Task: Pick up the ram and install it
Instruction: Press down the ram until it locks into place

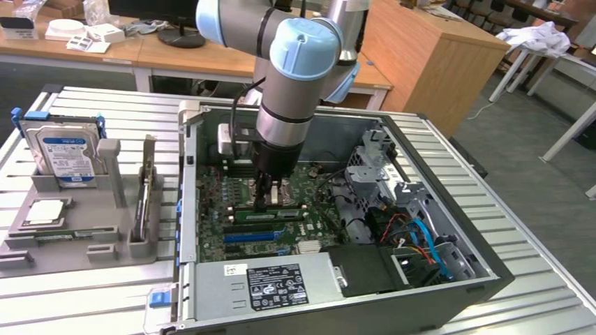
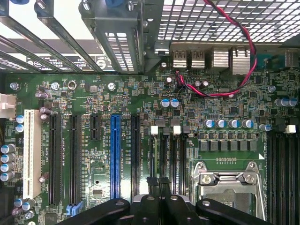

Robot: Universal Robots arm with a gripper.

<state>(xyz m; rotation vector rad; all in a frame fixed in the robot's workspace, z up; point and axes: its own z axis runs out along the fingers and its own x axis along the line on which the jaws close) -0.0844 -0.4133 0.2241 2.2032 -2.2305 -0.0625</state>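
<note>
Gripper: your gripper (image 1: 265, 201) is down inside the open computer case (image 1: 465, 279), its fingers closed together over the motherboard (image 1: 228, 241); in the wrist view the dark fingertips (image 2: 159, 187) meet with no gap.
Ram: you can see a green ram (image 1: 268, 215) stick lying along a slot just below the fingertips in the exterior view; whether the fingers touch it, you cannot tell.
Labels: you have a blue-labelled hard drive (image 1: 67, 157) standing in the grey holder (image 1: 112, 241) at the exterior view's left; its print is too small to read. The white sticker on the power supply (image 1: 270, 283) is likewise unreadable.
Wrist view extras: you get 1 blue expansion slot (image 2: 115, 154), 1 white slot (image 2: 32, 154), the metal processor socket (image 2: 227, 180) and a red-and-black cable (image 2: 211, 91).
Exterior view extras: you see wooden desks (image 1: 186, 59) far behind the case.
</note>
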